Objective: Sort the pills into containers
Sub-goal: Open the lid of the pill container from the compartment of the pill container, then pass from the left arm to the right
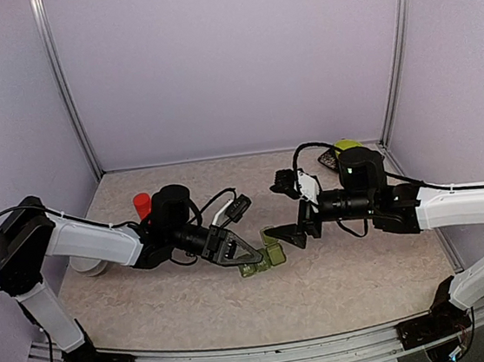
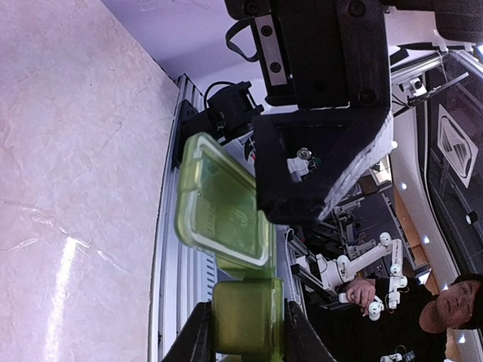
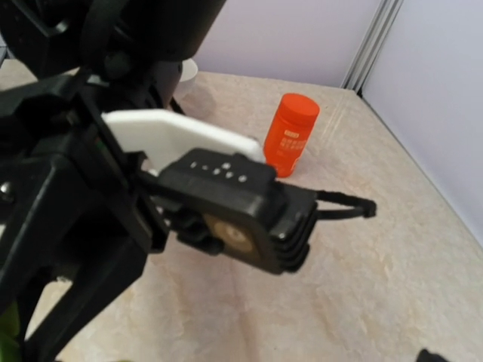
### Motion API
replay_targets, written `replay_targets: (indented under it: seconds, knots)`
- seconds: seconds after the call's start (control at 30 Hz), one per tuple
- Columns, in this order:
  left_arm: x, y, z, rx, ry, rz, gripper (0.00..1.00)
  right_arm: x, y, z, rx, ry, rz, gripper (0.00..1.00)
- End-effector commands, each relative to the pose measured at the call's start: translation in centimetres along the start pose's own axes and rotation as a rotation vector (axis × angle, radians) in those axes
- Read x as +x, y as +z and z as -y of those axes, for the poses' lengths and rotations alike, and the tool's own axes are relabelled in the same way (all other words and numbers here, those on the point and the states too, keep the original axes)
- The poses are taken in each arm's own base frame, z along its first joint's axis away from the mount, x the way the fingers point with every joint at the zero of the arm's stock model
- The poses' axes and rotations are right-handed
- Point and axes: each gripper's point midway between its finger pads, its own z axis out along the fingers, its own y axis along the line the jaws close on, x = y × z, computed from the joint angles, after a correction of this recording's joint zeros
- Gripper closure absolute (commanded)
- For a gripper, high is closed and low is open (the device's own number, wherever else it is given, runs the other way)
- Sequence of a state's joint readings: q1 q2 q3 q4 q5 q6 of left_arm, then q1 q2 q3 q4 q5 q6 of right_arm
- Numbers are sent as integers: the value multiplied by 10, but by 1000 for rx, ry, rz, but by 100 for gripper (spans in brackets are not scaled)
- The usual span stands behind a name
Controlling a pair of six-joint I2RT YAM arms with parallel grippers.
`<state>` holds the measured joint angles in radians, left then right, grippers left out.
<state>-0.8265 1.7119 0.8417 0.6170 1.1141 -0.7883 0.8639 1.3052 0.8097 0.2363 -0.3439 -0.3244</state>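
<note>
Near the middle of the beige marbled tabletop (image 1: 356,264), the left arm's jaws were clamped on one end of the green containers (image 1: 273,253), one lid (image 2: 219,200) flipped open; the right arm's jaws stood wide just beside them.

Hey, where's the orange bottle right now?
In the top view, the orange bottle stands upright on the left half of the table, just behind the left arm, toward the back wall.
</note>
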Motion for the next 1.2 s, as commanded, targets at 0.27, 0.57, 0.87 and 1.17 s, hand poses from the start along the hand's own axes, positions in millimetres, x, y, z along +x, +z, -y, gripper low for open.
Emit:
replay_targets:
  seconds: [0.27, 0.57, 0.87, 1.17]
  knots:
    - [-16, -8, 18, 3, 88, 18, 100, 25, 6, -1, -26, 59, -74, 0]
    - [-17, -12, 4, -32, 60, 23, 100, -20, -12, 34, 88, 206, 5, 0]
    - [-24, -20, -14, -77, 47, 22, 100, -8, -16, 11, -71, 574, -73, 0]
    - [-31, -23, -20, -85, 49, 24, 100, 0, -19, -33, -303, 831, -67, 15]
